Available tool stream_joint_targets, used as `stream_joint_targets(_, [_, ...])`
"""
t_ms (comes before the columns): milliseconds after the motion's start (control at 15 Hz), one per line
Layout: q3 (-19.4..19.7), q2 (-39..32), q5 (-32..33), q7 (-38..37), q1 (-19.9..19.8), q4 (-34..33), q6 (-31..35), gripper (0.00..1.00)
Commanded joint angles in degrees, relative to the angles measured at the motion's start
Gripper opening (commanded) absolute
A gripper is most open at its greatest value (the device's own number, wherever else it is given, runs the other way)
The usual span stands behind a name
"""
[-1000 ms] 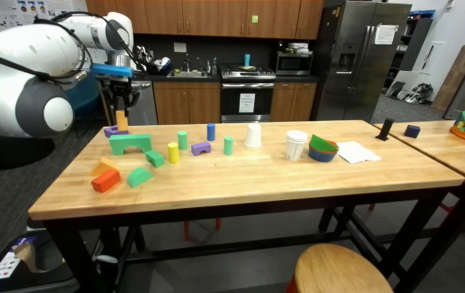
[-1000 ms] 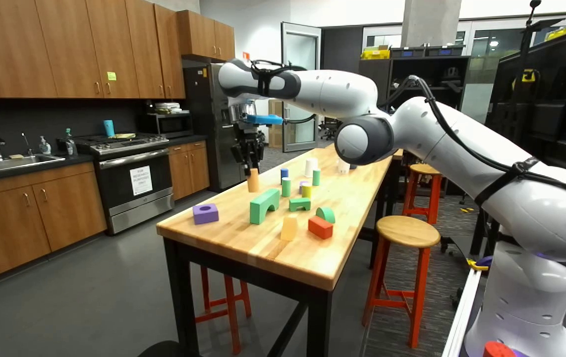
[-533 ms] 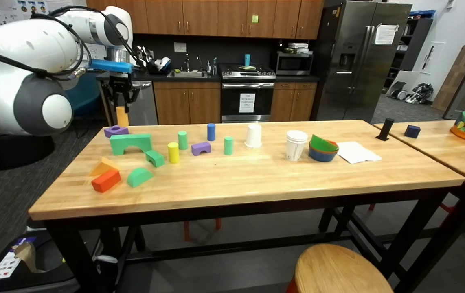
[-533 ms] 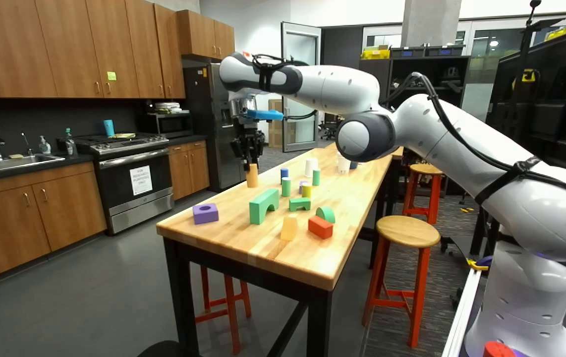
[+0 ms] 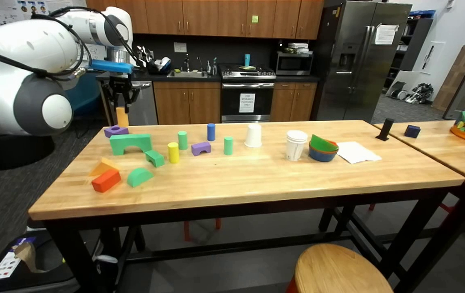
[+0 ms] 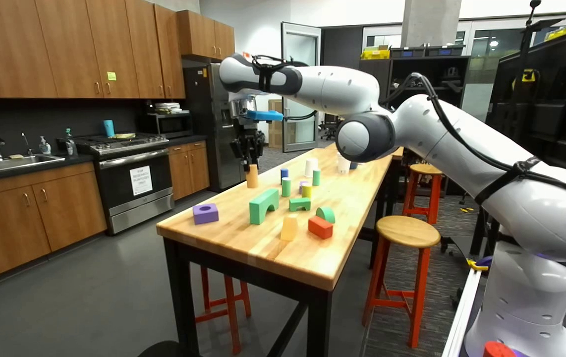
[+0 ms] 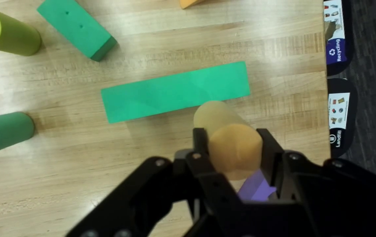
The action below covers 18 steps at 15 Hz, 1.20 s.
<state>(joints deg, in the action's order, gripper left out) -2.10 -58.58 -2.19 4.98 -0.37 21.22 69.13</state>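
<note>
Gripper [image 7: 232, 140] pinches orange cylinder [image 7: 234, 146]; lower end could clip green arch block [image 7: 171, 92] if carried too low.

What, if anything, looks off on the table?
Two oddities: the green bowl sits tilted over the blue bowl, and the white cup near a green cylinder stands upside down, narrow end up. Jaws are closed on the orange cylinder; no spill or damage visible.

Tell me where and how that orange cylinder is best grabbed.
Pinching the orange cylinder by its curved side near the top, coming from above, looks best. It is roughly upright, so its upper end should be easiest to reach, and its round wall offers opposite sides to squeeze. The gripper has one finger on each side there.
</note>
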Motion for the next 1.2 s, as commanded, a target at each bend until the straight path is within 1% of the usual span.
stream_joint_targets(0, [-0.31,-0.18,-0.59,-0.69,-0.27,-0.44,-1.80,0.15])
stream_joint_targets(600, [-0.22,-2.04,-0.55,-1.10,-0.29,-0.71,-4.05,0.15])
stream_joint_targets(1000, [-0.17,-2.15,-0.40,-0.92,-0.08,-0.67,-3.84,0.15])
stream_joint_targets(1067, [-0.18,-1.10,-0.40,-0.93,-0.12,1.03,-3.20,0.15])
stream_joint_targets(1133, [-0.13,-1.07,-0.34,-0.95,-0.11,1.09,-3.05,0.15])
